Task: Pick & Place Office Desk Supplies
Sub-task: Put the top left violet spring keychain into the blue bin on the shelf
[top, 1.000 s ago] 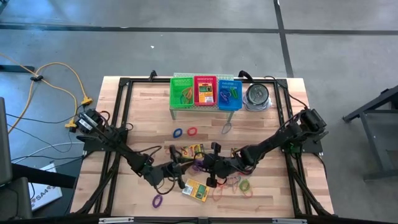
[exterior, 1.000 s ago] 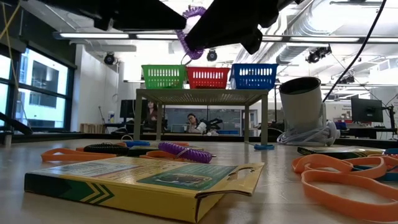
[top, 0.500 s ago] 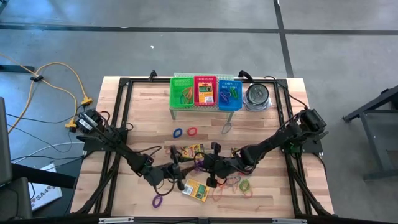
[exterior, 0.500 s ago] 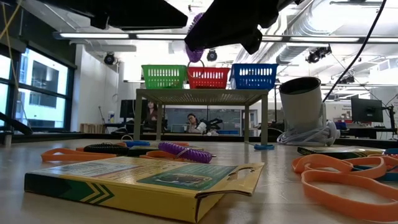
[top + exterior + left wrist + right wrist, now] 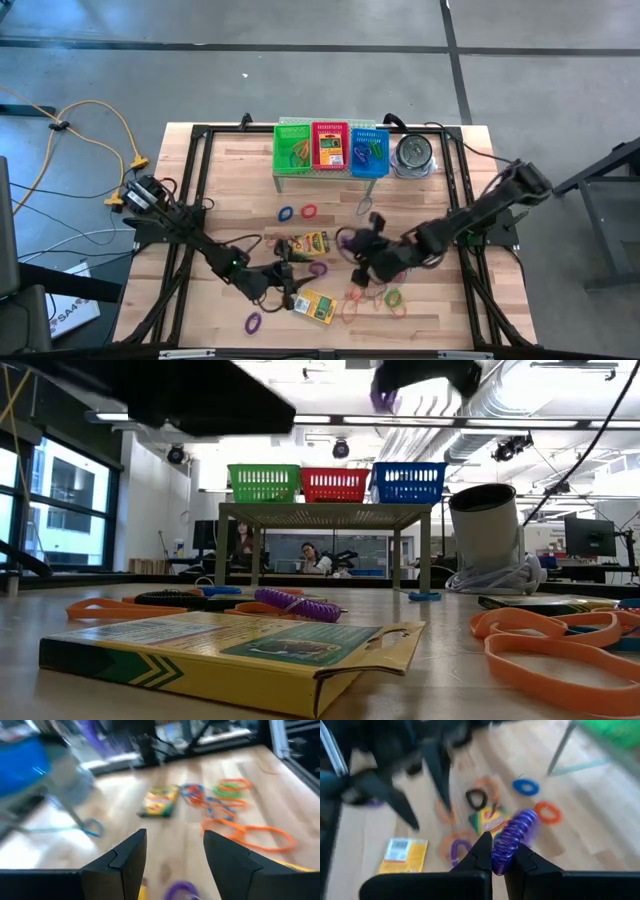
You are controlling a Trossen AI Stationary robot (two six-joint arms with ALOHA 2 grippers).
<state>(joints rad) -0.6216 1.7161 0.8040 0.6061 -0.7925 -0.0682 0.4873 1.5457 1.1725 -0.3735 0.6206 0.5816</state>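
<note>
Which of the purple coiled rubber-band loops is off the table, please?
The purple coiled loop pinched in the right gripper; the other purple loops lie on the wooden table.

On my wooden table (image 5: 230, 170) a small grey stand (image 5: 320, 516) at the far edge carries three mesh baskets side by side: green (image 5: 293, 147), red (image 5: 329, 146), blue (image 5: 369, 150). Just beside the blue one sits my round silvery tin (image 5: 414, 154). Yellow cables (image 5: 75, 120) trail across the floor. Beyond the table I can make out what seems a seated person (image 5: 312, 558).
</note>
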